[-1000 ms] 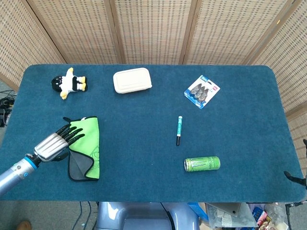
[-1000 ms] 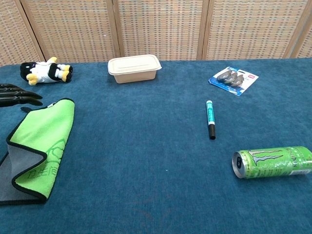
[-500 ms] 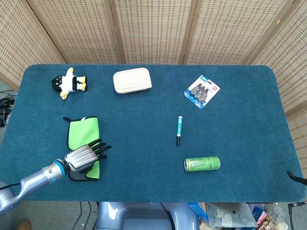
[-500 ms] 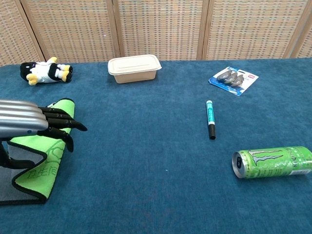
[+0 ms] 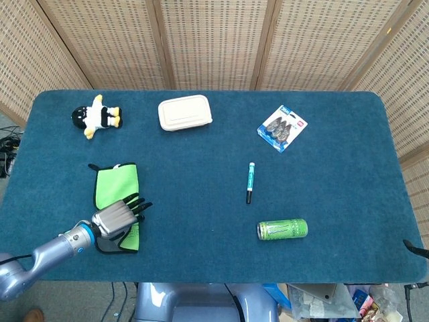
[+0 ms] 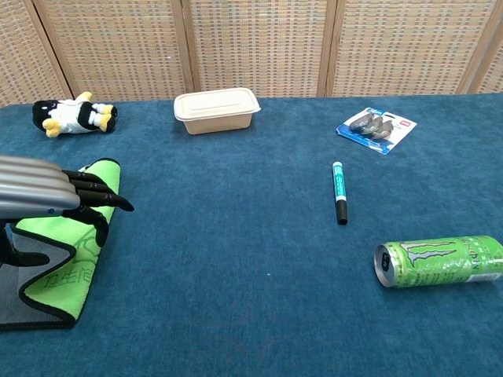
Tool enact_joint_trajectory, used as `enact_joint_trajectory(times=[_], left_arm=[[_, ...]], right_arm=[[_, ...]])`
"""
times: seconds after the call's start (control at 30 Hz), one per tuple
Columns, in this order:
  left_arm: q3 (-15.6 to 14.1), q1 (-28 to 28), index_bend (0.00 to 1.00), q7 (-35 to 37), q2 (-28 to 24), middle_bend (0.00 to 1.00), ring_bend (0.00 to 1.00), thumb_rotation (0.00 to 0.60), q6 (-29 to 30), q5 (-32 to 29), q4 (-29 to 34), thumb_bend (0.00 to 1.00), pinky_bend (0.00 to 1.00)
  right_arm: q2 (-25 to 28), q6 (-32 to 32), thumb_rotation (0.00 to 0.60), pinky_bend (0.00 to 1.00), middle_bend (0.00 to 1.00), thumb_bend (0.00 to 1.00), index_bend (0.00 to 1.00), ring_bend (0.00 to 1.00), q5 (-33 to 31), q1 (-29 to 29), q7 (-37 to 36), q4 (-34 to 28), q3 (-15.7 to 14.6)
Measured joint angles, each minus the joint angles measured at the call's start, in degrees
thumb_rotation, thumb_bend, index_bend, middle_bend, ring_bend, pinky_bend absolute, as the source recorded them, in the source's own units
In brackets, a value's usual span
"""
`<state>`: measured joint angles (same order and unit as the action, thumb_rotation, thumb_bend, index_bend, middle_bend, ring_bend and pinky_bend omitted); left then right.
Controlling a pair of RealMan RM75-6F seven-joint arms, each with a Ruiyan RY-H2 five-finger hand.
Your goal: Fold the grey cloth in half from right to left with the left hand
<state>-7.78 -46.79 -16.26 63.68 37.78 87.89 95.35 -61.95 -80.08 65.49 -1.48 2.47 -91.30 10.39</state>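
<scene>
My left robot hand (image 5: 119, 218) hovers released, fingers spread, over the grey cloth (image 5: 118, 198) beneath it; next I judge I must grasp its right edge

left robot hand (image 5: 119, 217) over folded cloth (image 5: 116, 186), can (image 5: 282, 229) nearby

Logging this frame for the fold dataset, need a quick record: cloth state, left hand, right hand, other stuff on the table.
cloth: cloth, green face up with grey underside showing at its near edge, lying doubled over at the table's near left
left hand: left hand over the cloth's near part, fingers spread and pointing right; contact with the cloth not clear
right hand: fingers just in view at the right edge
other items: penguin toy, lidded container, blister pack, marker, green can on its side
surface: blue table
</scene>
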Motion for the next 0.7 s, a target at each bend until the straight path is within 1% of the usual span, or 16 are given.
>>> enact_joint_trajectory(times=[0.2, 0.4, 0.7], left_arm=[[0.0, 0.1, 0.3, -0.4, 0.0, 0.0, 0.0, 0.6, -0.5, -0.3, -0.3, 0.39, 0.0], [-0.4, 0.2, 0.34, -0.6, 0.2, 0.0, 0.0, 0.6, -1.0, -0.3, -0.8, 0.39, 0.0], [-1.0, 1.2, 0.4, 1.9, 0.4, 0.0, 0.0, 0.6, -0.9, -0.6, -3.3, 0.39, 0.0]], right_arm=[[-0.1, -0.1, 0.6, 0.0, 0.0, 0.0, 0.0, 0.0, -0.1, 0.0, 0.3, 0.0, 0.0], [-0.2, -0.1, 0.6, 0.0, 0.0, 0.0, 0.0, 0.0, -0.2, 0.0, 0.5, -0.1, 0.1], [-0.4, 0.1, 0.6, 0.0, 0.0, 0.0, 0.0, 0.0, -0.5, -0.2, 0.8, 0.0, 0.1]])
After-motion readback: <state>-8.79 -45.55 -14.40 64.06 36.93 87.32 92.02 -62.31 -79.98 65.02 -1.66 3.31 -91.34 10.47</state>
